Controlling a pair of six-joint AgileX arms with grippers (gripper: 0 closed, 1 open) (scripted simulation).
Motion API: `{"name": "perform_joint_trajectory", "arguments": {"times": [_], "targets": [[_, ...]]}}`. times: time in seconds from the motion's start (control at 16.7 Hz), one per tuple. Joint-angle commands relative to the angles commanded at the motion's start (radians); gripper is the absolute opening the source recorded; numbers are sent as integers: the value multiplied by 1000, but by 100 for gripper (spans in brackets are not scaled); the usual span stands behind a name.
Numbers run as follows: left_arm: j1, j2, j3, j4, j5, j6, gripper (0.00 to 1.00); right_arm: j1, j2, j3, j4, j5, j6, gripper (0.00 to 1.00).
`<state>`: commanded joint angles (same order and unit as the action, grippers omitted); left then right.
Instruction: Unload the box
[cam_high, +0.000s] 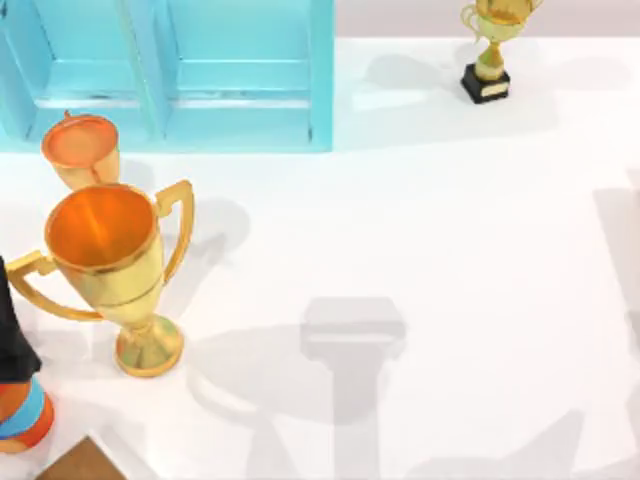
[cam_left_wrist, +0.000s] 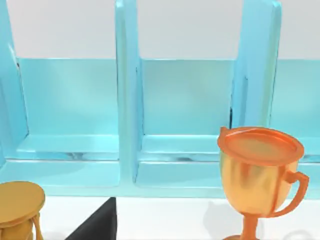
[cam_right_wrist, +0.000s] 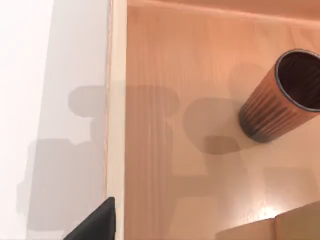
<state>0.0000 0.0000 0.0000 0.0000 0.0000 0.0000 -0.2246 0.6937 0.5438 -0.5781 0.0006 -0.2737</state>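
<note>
The box (cam_right_wrist: 117, 125) is light wood with a pale rim, and the right wrist view looks down into it. A brown ribbed cup (cam_right_wrist: 280, 100) stands upright on the box floor. A tan block (cam_right_wrist: 285, 227) sits by the picture's edge. A black part of my right gripper (cam_right_wrist: 95, 224) hangs over the rim. My left arm (cam_high: 12, 335) is at the table's far left, and a black part of my left gripper (cam_left_wrist: 97, 225) faces the blue shelf (cam_left_wrist: 127, 100). Before that shelf stands an orange-gold trophy (cam_left_wrist: 260, 175).
A large gold two-handled trophy (cam_high: 110, 270) stands at the left, with the smaller orange one (cam_high: 80, 150) behind it by the blue shelf (cam_high: 240, 80). A third trophy (cam_high: 490, 50) on a black base stands at the back right. An orange and blue object (cam_high: 22, 418) and a brown corner (cam_high: 85, 462) lie at the front left.
</note>
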Motion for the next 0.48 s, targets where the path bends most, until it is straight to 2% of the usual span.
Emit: {"name": "perform_joint_trajectory", "arguments": {"times": [0.3,0.48], "targets": [[0,0,0,0,0,0,100,-159,547,396,-354,0,-165,100],[0,0,0,0,0,0,100,-248,783,592,-522,1,-229,100]]}}
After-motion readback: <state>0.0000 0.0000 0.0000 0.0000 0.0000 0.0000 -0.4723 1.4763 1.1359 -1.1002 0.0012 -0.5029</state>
